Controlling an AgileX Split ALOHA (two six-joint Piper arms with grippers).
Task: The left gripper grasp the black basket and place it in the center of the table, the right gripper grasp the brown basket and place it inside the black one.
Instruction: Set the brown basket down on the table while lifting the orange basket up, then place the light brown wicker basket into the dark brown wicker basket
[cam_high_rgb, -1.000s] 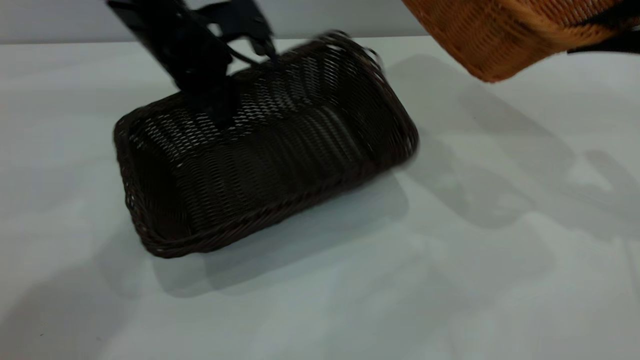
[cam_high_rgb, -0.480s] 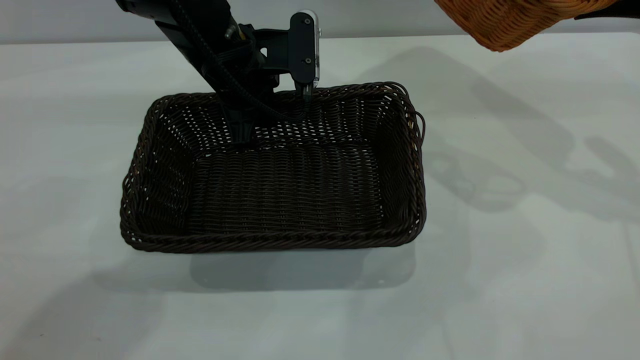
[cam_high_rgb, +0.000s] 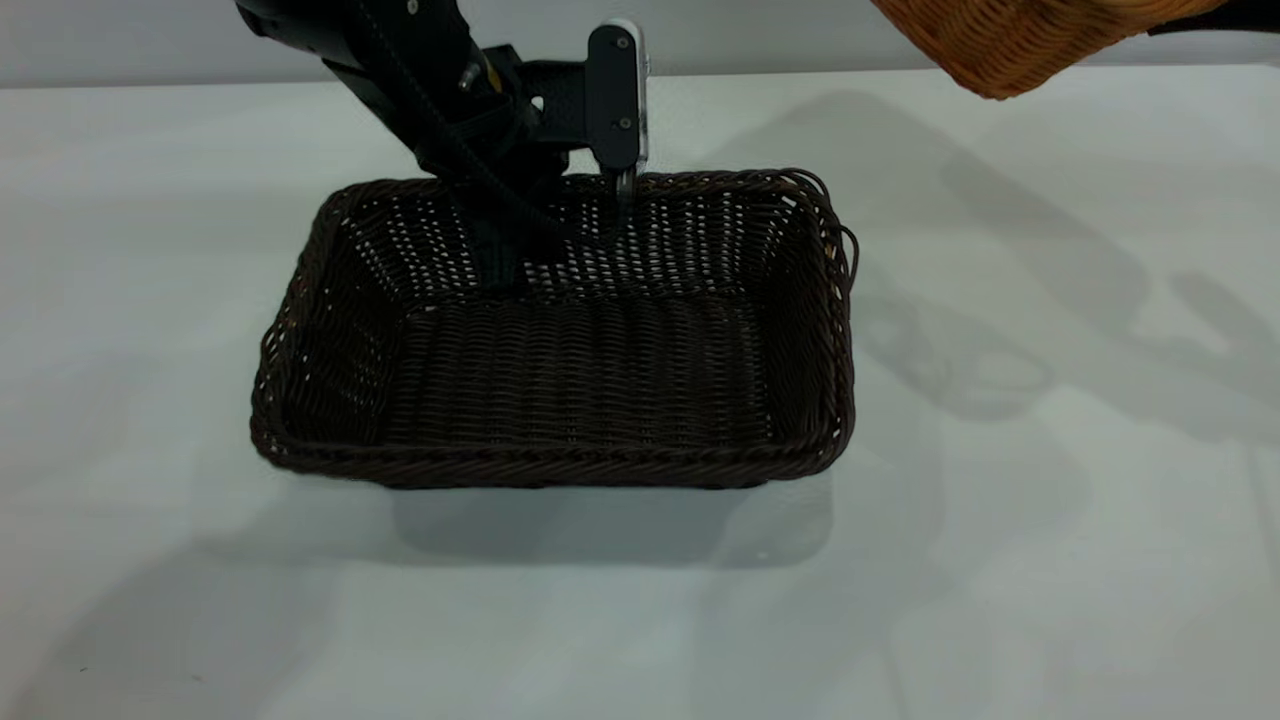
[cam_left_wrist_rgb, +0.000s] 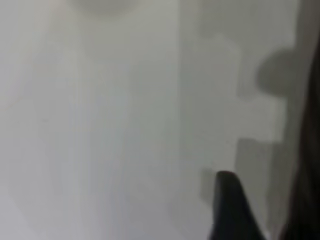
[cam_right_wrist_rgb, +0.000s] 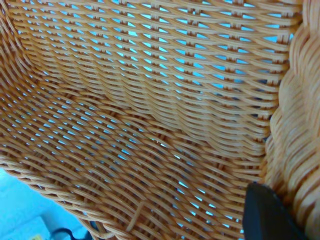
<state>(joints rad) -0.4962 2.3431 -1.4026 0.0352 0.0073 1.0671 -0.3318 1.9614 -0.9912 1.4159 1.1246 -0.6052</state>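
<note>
The black basket (cam_high_rgb: 560, 380) sits level in the middle of the table (cam_high_rgb: 1000, 560), open side up. My left gripper (cam_high_rgb: 565, 225) reaches down from the far left and straddles the basket's far wall, one finger inside and the white-edged block outside, opening to let go of the wall. In the left wrist view one dark fingertip (cam_left_wrist_rgb: 230, 205) shows over bare table. The brown basket (cam_high_rgb: 1020, 35) hangs in the air at the top right, above and to the right of the black one. My right gripper is shut on its braided rim; one finger (cam_right_wrist_rgb: 267, 212) shows against the weave (cam_right_wrist_rgb: 150, 110).
The table around the black basket is bare white, marked only by the shadows of the arms and baskets. A grey wall (cam_high_rgb: 120, 40) runs along the far edge.
The black basket swung from tilted to level on the table, then shifted slightly right and back with my left gripper. The brown basket rose higher at the top right.
</note>
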